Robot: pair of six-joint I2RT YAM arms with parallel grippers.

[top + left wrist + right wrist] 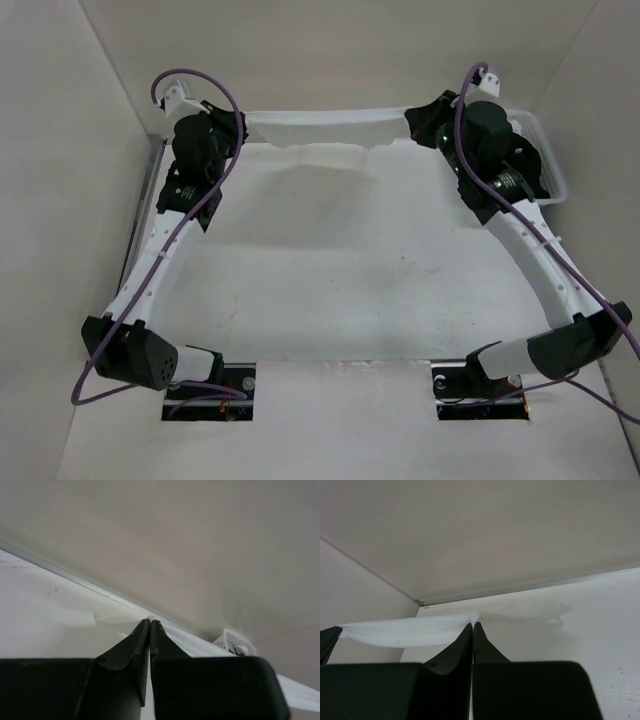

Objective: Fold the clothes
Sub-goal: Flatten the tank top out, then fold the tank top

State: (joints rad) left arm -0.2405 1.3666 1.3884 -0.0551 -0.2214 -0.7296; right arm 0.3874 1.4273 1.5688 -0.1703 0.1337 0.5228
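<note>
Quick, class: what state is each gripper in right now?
Left gripper: shut on the white garment.
Right gripper: shut on the same white garment.

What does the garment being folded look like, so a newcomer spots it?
Look at the far edge of the table. A white cloth is stretched between the left gripper and right gripper, both shut on it. Unlike the rigid basket at far right, it sags softly.

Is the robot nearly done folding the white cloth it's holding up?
Not nearly. Done: the white cloth is lifted and stretched wide above the far side of the table. In hand: the left gripper and right gripper each pinch one end. Left: no fold shows yet, so all the folding remains.
</note>
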